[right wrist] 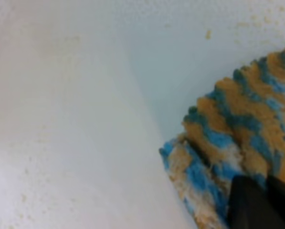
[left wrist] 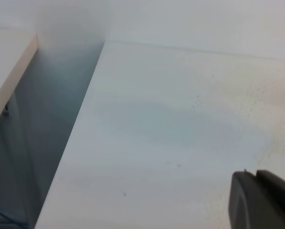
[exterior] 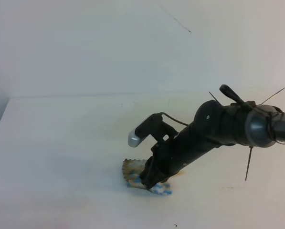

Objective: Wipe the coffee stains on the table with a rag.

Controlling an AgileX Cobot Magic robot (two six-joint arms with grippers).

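Note:
The rag [exterior: 131, 168], striped blue, tan and white with zigzag edges, lies bunched on the white table [exterior: 61, 143] at front centre. My right gripper [exterior: 148, 180] reaches in from the right, shut on the rag and pressing it to the tabletop. A small orange-brown trace of the coffee stains [exterior: 182, 173] shows just right of the rag, beside the arm. In the right wrist view the rag [right wrist: 237, 138] fills the right side, a dark fingertip [right wrist: 257, 205] is on it, and orange specks [right wrist: 208, 34] dot the table [right wrist: 61, 119]. The left wrist view shows only part of a dark finger [left wrist: 261, 202] over the table [left wrist: 180, 119].
The table's left edge [exterior: 0, 124] drops to a dark gap [left wrist: 51, 124], with a white ledge [left wrist: 8, 71] beyond it. A plain white wall [exterior: 132, 43] stands behind the table. Thin ties stick out from the right arm [exterior: 249, 162].

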